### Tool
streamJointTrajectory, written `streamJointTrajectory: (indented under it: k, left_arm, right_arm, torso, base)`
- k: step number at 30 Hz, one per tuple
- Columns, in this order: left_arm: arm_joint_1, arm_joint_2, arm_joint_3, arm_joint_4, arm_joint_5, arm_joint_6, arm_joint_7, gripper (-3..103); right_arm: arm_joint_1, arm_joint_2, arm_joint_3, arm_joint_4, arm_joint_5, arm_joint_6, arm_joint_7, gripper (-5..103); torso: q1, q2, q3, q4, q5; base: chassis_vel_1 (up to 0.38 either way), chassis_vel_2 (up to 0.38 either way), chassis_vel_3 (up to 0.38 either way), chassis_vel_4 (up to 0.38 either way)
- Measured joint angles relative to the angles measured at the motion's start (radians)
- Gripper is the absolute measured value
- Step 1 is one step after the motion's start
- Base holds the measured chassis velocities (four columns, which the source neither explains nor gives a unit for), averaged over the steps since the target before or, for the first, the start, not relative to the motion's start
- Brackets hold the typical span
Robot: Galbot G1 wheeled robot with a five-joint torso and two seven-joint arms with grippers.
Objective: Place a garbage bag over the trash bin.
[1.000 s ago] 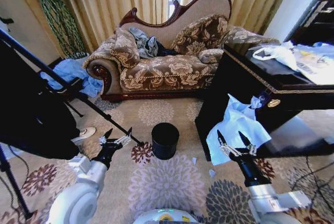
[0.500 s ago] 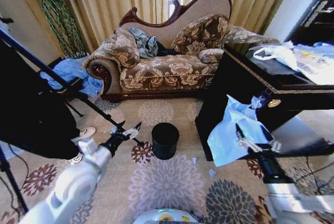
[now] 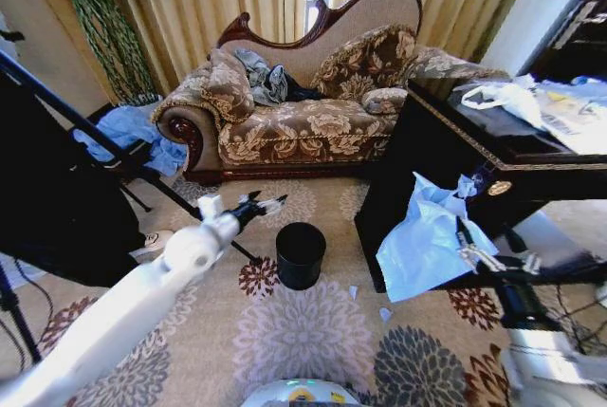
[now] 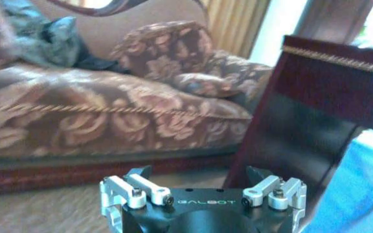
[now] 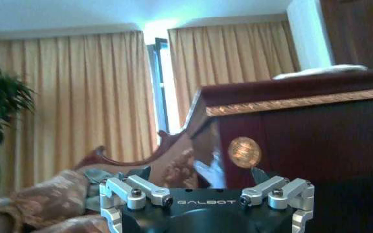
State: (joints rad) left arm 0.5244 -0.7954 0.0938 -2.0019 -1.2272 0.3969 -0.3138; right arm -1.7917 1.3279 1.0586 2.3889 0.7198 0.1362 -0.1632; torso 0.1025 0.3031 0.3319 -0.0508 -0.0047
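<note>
left gripper (image 3: 268,202) is stretched out above the carpet (image 3: 313,331), up and left of the trash bin (image 3: 301,254) — fingers spread apart, nothing between them. the bin stands upright on the carpet in front of the sofa (image 3: 303,113). right gripper (image 3: 490,255) sits beside the garbage bag (image 3: 427,241), which hangs down the dark bench (image 3: 446,156) front — fingers parted, whether they touch the bag i can't tell.

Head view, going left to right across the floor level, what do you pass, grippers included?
Left gripper → trash bin → garbage bag → right gripper.
</note>
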Motion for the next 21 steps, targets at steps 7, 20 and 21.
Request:
streamJointTrajectory:
  k: [7, 20, 21]
  left_arm:
    - [-0.243, -0.077, 0.194, 0.137, -0.023, 0.004, 0.003, 101]
    - [-0.513, -0.333, 0.394, 0.393, -0.21, 0.037, -0.006, 96]
    - [-0.526, -0.36, 0.402, 0.411, -0.235, 0.04, -0.01, 96]
  right_arm:
    - [0.03, -0.006, -0.049, -0.133, -0.178, 0.046, 0.041, 100]
    - [0.036, -0.021, 0.073, -0.194, -0.011, 0.051, -0.213, 100]
    - [0.046, -0.027, 0.09, -0.213, 0.023, 0.05, -0.218, 100]
  torso:
    - [0.0, 0.0, 0.0, 0.0007, 0.0003]
    - [0.0, 0.0, 0.0, 0.0007, 0.0]
    - [0.0, 0.0, 0.0, 0.0007, 0.0]
  base:
    - [0.0, 0.0, 0.0, 0.0]
    - [0.0, 0.0, 0.0, 0.0]
    - [0.0, 0.0, 0.0, 0.0]
